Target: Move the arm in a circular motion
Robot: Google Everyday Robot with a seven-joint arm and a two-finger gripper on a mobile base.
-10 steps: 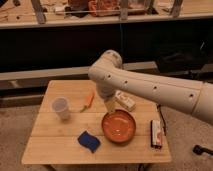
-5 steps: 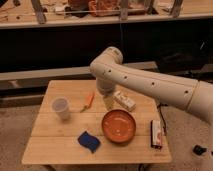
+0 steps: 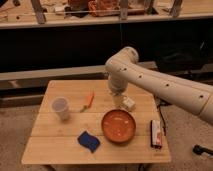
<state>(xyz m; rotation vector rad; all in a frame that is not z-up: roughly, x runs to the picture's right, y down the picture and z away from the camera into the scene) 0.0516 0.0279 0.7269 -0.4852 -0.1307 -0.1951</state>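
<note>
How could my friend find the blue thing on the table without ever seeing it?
Look at the light wooden table; near its front edge, just left of the round orange bowl, lies a flat blue pad. It is the only blue thing there, and the gripper of the glossy white arm hangs farther back, beside a small white box.

You have one view. It looks down at a slant from the near side of the table (image 3: 55, 145), facing the shelf (image 3: 100, 20) at 12 o'clock, at middle range. The arm (image 3: 165, 87) enters from 3 o'clock. Its gripper (image 3: 118, 100) hangs over the table's centre.
</note>
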